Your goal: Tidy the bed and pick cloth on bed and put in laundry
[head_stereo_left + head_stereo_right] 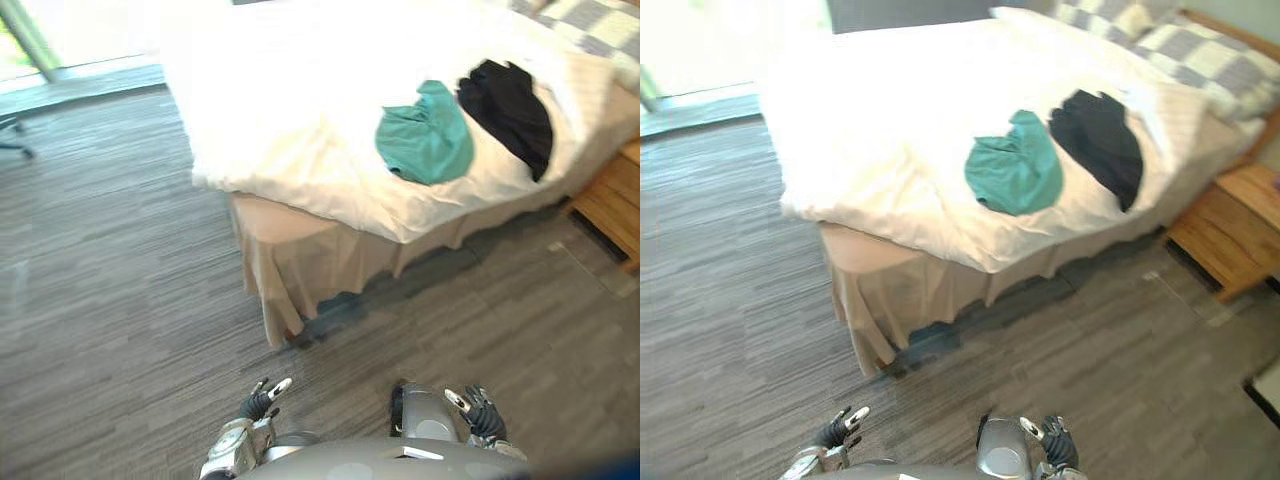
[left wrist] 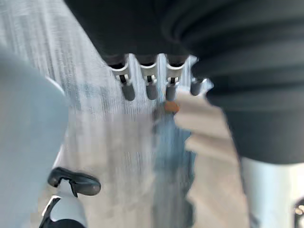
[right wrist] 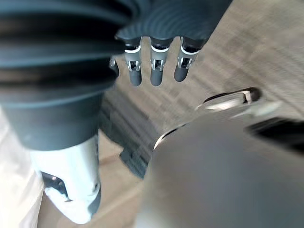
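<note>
- The bed [image 1: 300, 250] fills the picture from 11 o'clock to 2 o'clock in the eye views.
- A white cover [image 1: 290, 110] lies over the bed. It is crumpled near the corner closest to the robot.
- A tan bed skirt [image 1: 300, 270] hangs down under the cover to the floor [image 1: 110, 300].
- A green cloth [image 1: 425, 135] lies on the white cover at about 1 o'clock, close to the side edge of the bed. It is bunched up.
- A black cloth [image 1: 508, 105] lies on the cover too, at the green cloth's 2 o'clock. The two cloths are just beside each other, and I cannot tell if they touch.
- Grey and white checked pillows [image 1: 1200, 50] sit at the head of the bed, at 1 o'clock in the right eye view.
- A small wooden table [image 1: 1230, 225] stands on the floor by the bed at 3 o'clock.
- The left hand [image 1: 260, 402] is low at 6 o'clock, over the floor and well apart from the bed.
- In its wrist view the left hand's fingers [image 2: 151, 89] hang loose and nearly straight. They hold nothing.
- The right hand [image 1: 482, 418] is low at 5 o'clock, also over the floor and well apart from the bed.
- In its wrist view the right hand's fingers [image 3: 156, 73] hang loose in a row. They hold nothing.
- Both cloths are on the bed and neither hand touches them.
</note>
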Available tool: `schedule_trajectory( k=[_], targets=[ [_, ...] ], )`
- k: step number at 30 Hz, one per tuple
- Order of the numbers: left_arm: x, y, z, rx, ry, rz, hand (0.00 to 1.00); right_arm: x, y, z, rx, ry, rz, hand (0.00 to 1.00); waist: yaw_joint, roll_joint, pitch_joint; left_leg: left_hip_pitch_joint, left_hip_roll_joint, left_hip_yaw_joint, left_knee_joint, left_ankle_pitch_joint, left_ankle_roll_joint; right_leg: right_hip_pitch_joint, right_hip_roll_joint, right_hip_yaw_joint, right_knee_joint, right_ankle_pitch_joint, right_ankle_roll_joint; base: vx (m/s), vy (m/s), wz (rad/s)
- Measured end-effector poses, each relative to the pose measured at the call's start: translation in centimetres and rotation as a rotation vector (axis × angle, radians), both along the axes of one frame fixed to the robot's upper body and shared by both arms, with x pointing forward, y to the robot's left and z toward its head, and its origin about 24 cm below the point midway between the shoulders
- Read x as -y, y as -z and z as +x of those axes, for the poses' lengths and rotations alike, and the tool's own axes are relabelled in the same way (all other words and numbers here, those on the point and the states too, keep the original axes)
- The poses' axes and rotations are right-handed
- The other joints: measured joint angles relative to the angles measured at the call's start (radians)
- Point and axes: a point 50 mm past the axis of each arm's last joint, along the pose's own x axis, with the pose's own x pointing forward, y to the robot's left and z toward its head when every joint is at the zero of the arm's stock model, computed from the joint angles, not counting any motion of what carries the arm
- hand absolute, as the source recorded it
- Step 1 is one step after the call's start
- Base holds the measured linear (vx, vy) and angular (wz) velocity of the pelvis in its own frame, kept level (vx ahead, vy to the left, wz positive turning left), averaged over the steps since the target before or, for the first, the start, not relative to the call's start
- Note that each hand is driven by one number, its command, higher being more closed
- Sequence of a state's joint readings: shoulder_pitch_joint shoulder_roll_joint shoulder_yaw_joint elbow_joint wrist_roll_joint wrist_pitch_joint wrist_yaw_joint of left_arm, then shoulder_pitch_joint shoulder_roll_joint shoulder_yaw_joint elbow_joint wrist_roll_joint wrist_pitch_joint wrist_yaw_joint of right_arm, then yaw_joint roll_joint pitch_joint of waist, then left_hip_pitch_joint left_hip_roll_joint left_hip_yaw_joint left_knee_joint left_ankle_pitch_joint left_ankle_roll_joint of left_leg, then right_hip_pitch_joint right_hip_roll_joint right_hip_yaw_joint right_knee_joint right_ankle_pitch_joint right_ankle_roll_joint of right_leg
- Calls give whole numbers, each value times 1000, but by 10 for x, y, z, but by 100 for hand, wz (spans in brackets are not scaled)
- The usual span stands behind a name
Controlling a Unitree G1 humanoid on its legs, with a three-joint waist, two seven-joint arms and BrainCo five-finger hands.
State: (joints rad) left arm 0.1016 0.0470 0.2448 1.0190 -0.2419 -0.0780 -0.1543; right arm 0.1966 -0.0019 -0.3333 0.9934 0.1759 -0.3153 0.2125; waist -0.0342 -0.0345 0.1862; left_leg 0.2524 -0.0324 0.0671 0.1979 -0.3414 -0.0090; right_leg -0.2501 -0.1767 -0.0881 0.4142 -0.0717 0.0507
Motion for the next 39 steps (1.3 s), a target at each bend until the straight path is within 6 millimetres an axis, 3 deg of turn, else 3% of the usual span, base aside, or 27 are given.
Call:
schedule_trajectory(
  k=[1,3,4,7,9,11,14,18,19,26,31,34,39],
  targets=[
    [4,1,-4,-7,-26,-13,0,2,-1,-1,4,-12,1,0,0,10,0,17,29,-3,11,-20,-16,8,10,-18,50,-21,11,401,-380,54],
    [12,2,-8,1,-65,-39,0,10,-7,12,55,-41,-32,0,10,54,-18,12,86,20,12,-24,-39,-21,40,-57,113,-103,-10,369,-343,32],
    [15,3,-8,7,-78,-48,0,11,-9,17,70,-56,-39,0,5,60,-19,9,97,25,10,-11,-58,-25,40,-73,134,-129,-21,357,-321,39],
    [13,3,-13,16,-144,-49,0,12,-10,21,69,-118,-64,0,-1,66,-22,-22,135,35,61,55,-76,22,48,-129,106,-167,-44,304,-321,52],
    [12,1,-11,38,-152,-49,0,11,-11,24,67,-161,-77,0,-1,71,-22,-120,175,43,253,90,-86,93,63,-161,31,-174,-41,191,-252,65],
    [9,-2,-8,72,-154,-49,0,4,-11,28,66,-240,-85,0,15,67,-21,-264,252,123,529,70,-89,198,69,-232,-53,-170,-46,174,-202,61],
    [13,-3,-2,99,-111,-60,0,-3,-9,31,50,-279,-72,0,49,71,-24,-311,283,241,441,66,-78,276,68,-276,-109,-163,-49,153,-99,34],
    [16,-2,-2,79,-68,-59,0,-7,-7,29,35,-256,-48,0,47,74,-47,-269,229,277,107,156,-80,274,59,-292,-127,-159,-28,199,81,22],
    [12,-2,-3,69,-64,-50,0,-12,-5,27,26,-240,-32,0,49,54,-57,-261,201,284,50,180,-72,277,46,-293,-151,-147,-10,189,121,11],
    [11,1,-9,36,-73,-76,0,-11,0,16,-11,-156,-8,0,46,43,-70,-140,134,306,-61,209,-52,382,14,-291,-245,-108,30,102,86,-2],
    [-2,1,-15,108,-472,-216,0,-2,3,9,-38,-98,-5,0,46,38,-68,-112,122,295,-148,275,-50,407,28,-301,-305,-48,25,7,4,8],
    [-31,-5,-20,224,-814,-246,0,6,5,-1,-70,-60,-7,0,45,41,-67,-89,116,278,-183,282,-51,432,32,-312,-321,-46,25,-60,3,13],
    [-113,-44,-14,569,-1180,-154,0,9,6,-11,-90,-25,-4,0,47,51,-64,-73,102,276,-255,309,-47,427,34,-316,-346,-42,28,-121,11,1]
  ],
)
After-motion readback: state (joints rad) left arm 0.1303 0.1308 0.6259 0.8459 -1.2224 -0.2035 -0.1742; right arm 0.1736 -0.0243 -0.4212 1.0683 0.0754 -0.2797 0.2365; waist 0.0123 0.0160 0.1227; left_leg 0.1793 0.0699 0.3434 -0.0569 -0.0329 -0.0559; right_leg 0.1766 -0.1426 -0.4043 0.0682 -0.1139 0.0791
